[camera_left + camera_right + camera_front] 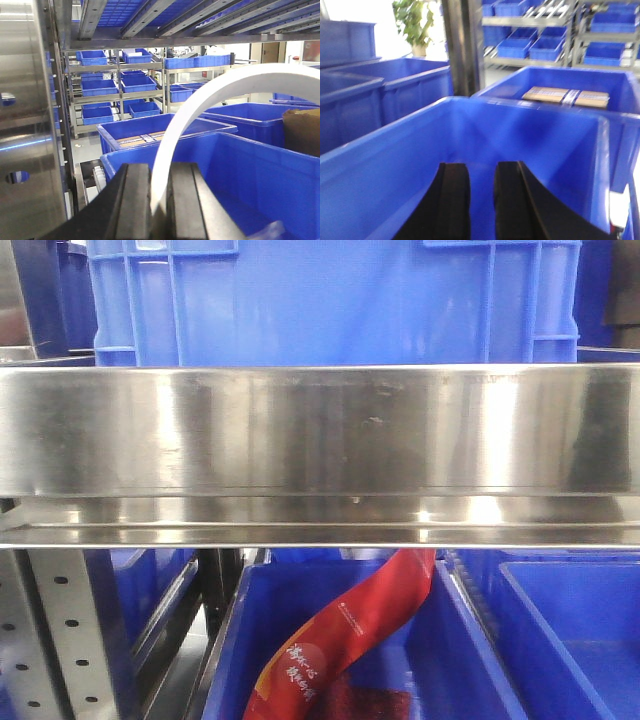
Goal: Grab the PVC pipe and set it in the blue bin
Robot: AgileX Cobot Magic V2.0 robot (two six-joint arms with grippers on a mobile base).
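In the left wrist view, my left gripper [160,169] is shut on the thin wall of a white PVC pipe [240,80]. The pipe arcs up and to the right from the jaws, over a deep blue bin [260,170]. My right gripper [482,167] is open with nothing between its black fingers [455,190]. It hangs over the inside of the same blue bin [520,130]. Neither gripper nor the pipe shows in the front view.
A steel shelf beam [320,430] fills the front view, with a blue crate [330,300] above it and a bin holding a red ribbon [350,630] below. A steel upright [25,125] stands close on the left. Neighbouring bins hold cardboard [565,97] and a brown bag [302,130].
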